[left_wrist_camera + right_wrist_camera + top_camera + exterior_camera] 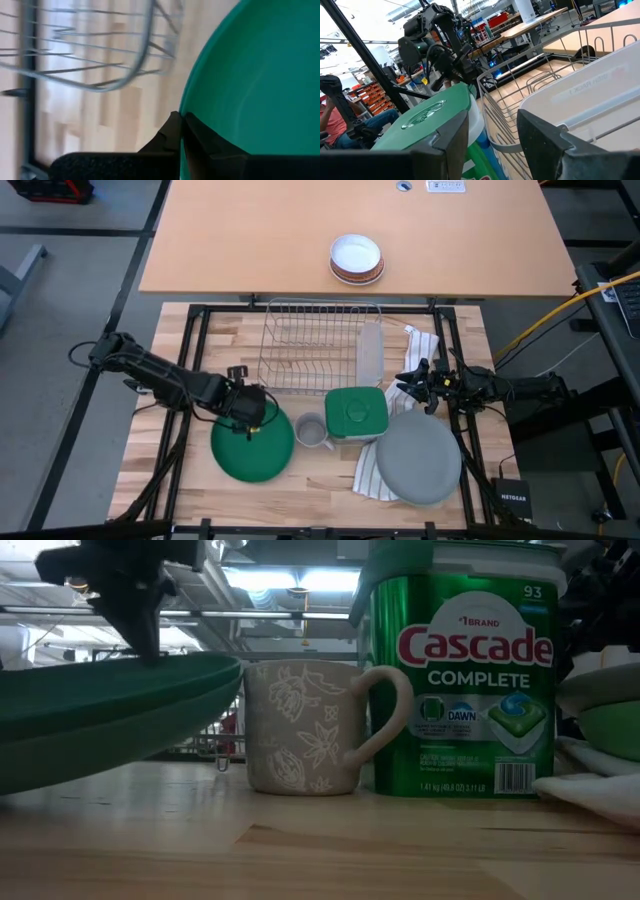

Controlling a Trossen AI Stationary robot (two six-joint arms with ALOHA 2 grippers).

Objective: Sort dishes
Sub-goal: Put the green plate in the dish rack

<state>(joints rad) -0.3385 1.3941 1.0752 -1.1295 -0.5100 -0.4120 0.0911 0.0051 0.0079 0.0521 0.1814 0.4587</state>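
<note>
Clamped left gripper [252,421] lifts dark green plate [252,446] above wooden table [310,485]; right gripper [408,383] wide.

Lighting: even, bright overhead; ceiling strip lights [300,580] glare white in the low view. Focus: wire rack [75,45] blurred in left wrist view; right gripper's fingers [445,145] soft, dark, close to lens.

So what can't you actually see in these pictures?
- How many round flat plates lie under the dark green plate: from above it covers them; the low view shows edges only.
- What lies under the round grey plate: hidden from above; cut off at the low view's edge.
- The right hand: too small and dark from above.
- Inside the grey flower-patterned mug: seen side-on in the low view.
</note>
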